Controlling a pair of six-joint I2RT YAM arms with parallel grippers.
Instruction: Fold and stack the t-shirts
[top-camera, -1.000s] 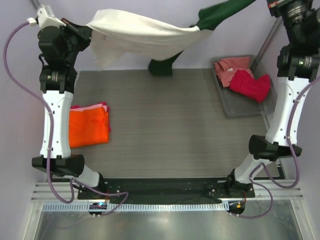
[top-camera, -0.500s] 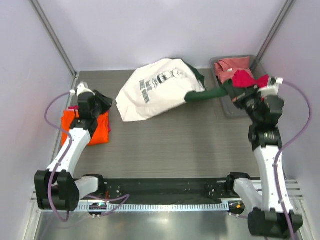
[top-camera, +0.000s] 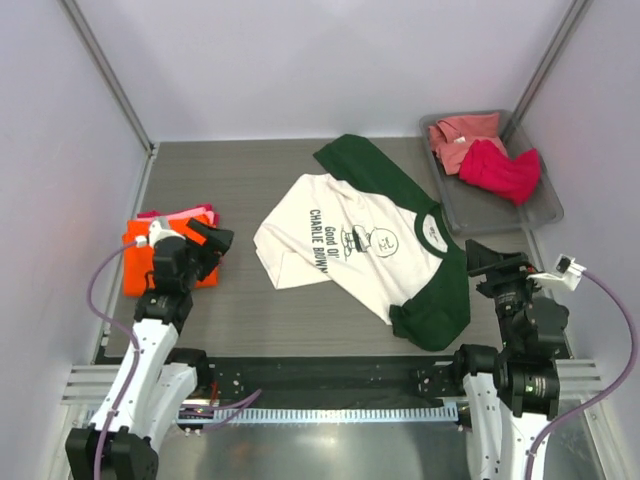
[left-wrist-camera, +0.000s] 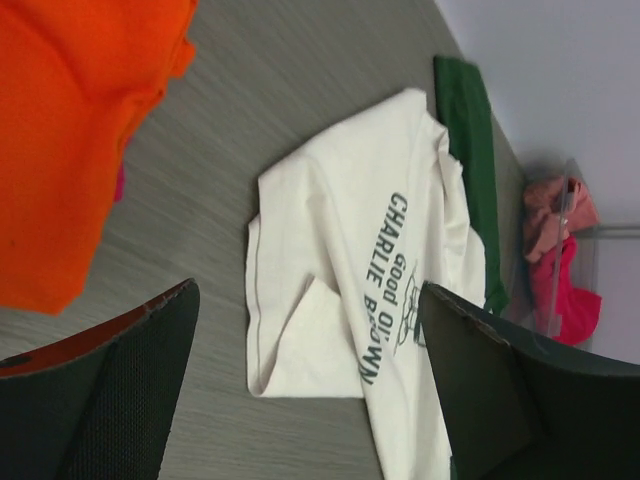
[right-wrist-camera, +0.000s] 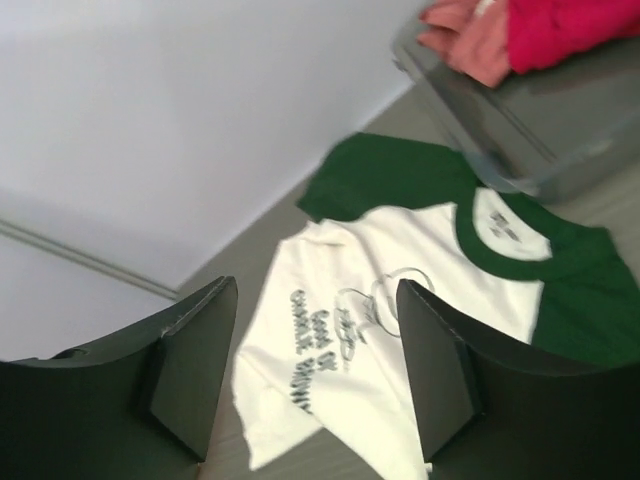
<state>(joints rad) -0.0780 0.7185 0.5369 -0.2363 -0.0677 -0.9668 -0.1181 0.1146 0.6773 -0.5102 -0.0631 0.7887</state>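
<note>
- The cream Charlie Brown t-shirt (top-camera: 365, 240), airborne a second ago, now lies spread print-up on the counter (top-camera: 250, 180), just beside the bin (top-camera: 545, 215).
- Left fingers (left-wrist-camera: 120, 400) and right fingers (right-wrist-camera: 190, 370) have both released and hold nothing.
- With the shirt laid out, folding appears next.

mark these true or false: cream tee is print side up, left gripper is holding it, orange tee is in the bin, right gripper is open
1. The cream tee lies print side up on the table. True.
2. The left gripper is shut on the cream tee. False: it is open and holds nothing.
3. The orange tee is in the bin. False: it lies folded at the table's left edge; the bin holds a salmon tee and a crimson tee.
4. The right gripper is open. True.
</note>
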